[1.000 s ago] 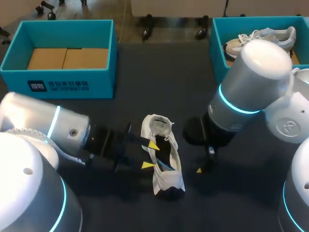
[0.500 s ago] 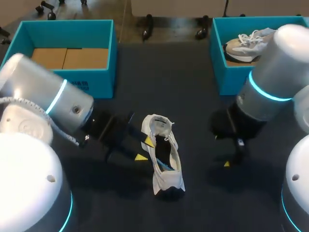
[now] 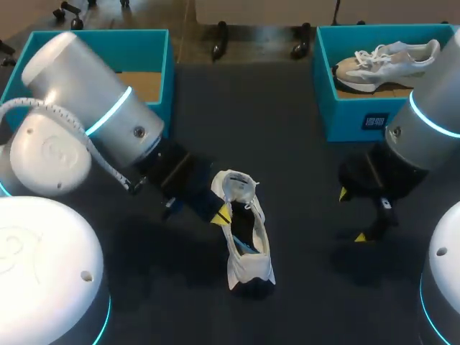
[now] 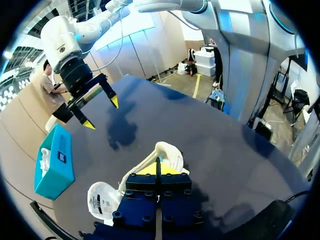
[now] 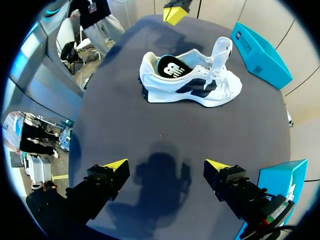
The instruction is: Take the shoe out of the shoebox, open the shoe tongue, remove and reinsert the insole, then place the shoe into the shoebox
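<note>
A white shoe with dark panels (image 3: 244, 233) lies on the dark table, tongue pulled up, black insole (image 5: 172, 67) visible inside. My left gripper (image 3: 223, 214) is shut, its yellow tips together in the air above and beside the shoe's left side; in the left wrist view the left gripper (image 4: 157, 167) sits over the shoe (image 4: 167, 150), and it pinches no fabric. My right gripper (image 3: 352, 215) stands open to the right of the shoe, apart from it. In the right wrist view the right gripper (image 5: 166, 166) hangs over bare table, the shoe (image 5: 195, 82) ahead.
A teal shoebox (image 3: 154, 43) stands at the back left, partly hidden by my left arm. A second teal shoebox (image 3: 359, 118) at the back right holds another pale shoe (image 3: 392, 59). Bare table lies in front of the shoe and between the boxes.
My left gripper has closed and shifted up along the shoe's left side as its arm swung back. My right arm has drawn away to the right, still open.
</note>
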You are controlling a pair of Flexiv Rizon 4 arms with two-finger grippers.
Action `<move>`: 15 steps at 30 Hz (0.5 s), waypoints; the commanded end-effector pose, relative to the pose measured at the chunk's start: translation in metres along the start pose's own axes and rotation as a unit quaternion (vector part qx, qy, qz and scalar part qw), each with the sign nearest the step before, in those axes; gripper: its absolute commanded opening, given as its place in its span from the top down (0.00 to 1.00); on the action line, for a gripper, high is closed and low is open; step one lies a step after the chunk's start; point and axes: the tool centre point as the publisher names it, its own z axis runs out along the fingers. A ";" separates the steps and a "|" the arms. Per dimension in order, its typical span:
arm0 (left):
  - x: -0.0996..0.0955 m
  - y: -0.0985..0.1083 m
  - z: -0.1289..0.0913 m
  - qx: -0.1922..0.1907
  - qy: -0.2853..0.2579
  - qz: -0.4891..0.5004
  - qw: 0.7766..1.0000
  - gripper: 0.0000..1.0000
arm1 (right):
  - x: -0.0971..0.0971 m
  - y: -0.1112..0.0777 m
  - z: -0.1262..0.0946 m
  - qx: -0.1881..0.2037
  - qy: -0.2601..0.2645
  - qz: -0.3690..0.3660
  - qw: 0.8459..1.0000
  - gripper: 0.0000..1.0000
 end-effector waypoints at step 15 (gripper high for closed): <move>-0.003 -0.002 0.000 -0.043 0.126 0.105 0.986 1.00 | 0.000 -0.018 -0.011 0.001 0.004 -0.007 1.000 0.00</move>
